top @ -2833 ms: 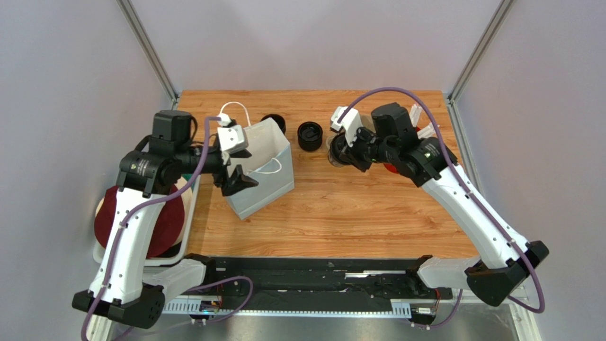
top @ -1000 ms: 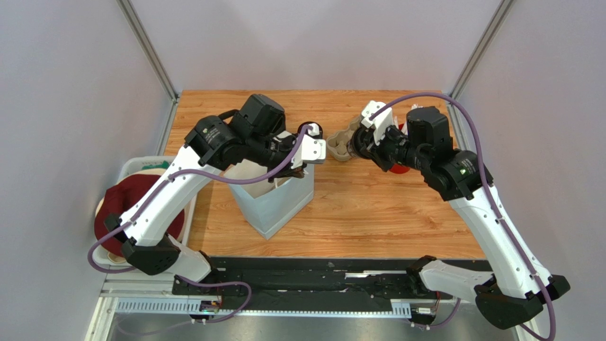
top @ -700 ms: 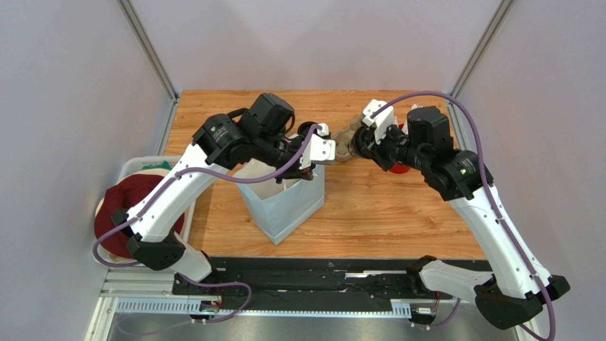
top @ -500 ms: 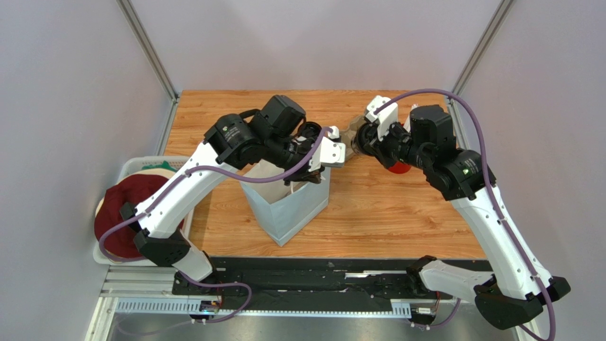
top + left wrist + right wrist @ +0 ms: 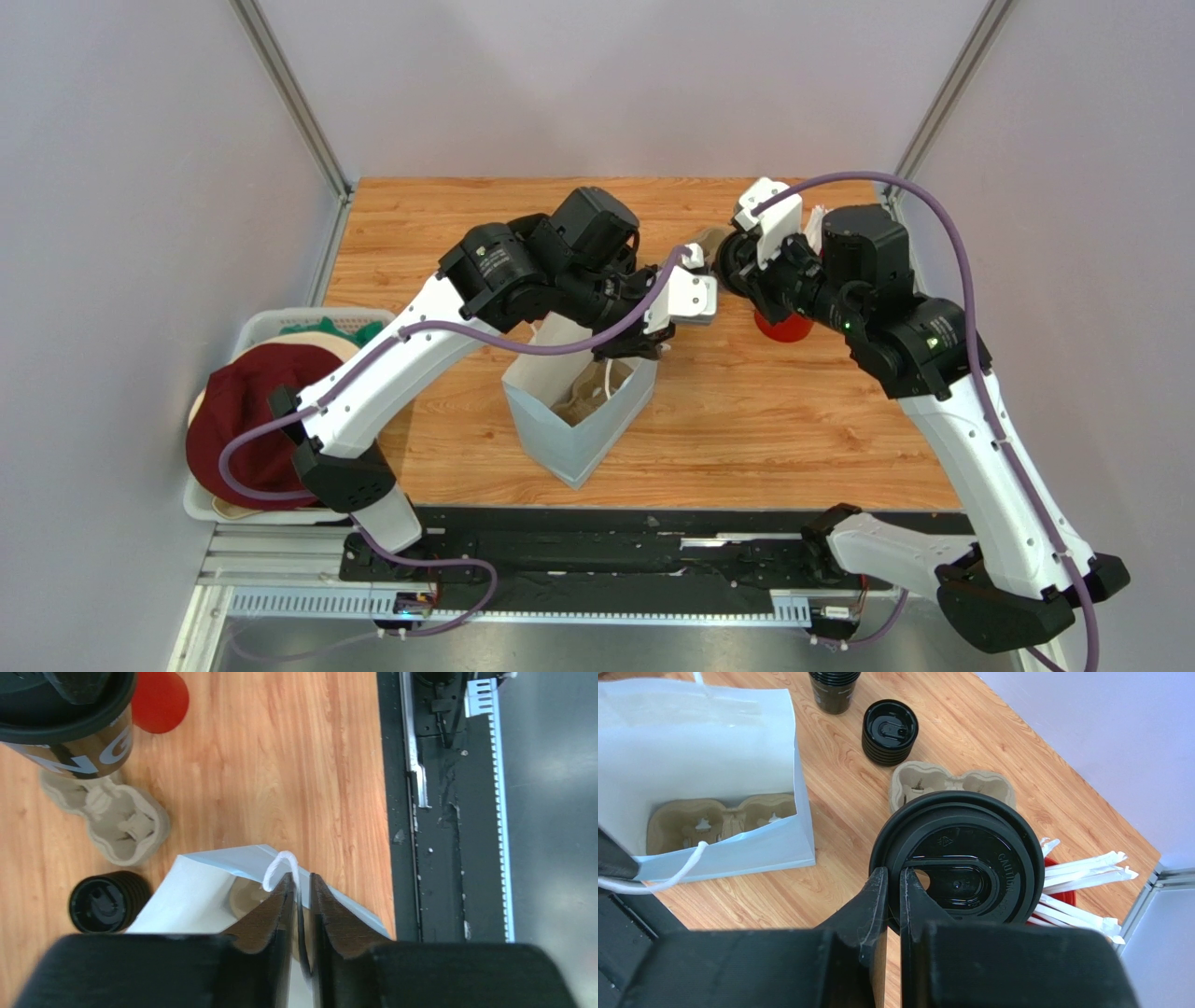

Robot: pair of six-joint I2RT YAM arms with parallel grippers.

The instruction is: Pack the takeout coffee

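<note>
The right end effector [image 5: 893, 879] pinches the takeout coffee [image 5: 962, 859] by its lid rim, aloft near the white bag [image 5: 703, 731]; light and thin-walled, it likely rides steadier gripped around its body.

1. A stack of black lids [image 5: 889, 731] is sitting on the wooden counter [image 5: 786, 420], near a black cup [image 5: 835, 686] at the far side.
2. An empty pulp cup carrier [image 5: 927, 780] is lying flat just beside the lids.
3. A red cup [image 5: 783, 326] is standing near the carrier, holding white wrapped sticks [image 5: 1081, 868]; I cannot tell whether they are straws or stirrers.
4. A maroon cap [image 5: 260, 434] is resting in a white bin [image 5: 288, 317] off the counter's left edge.
</note>
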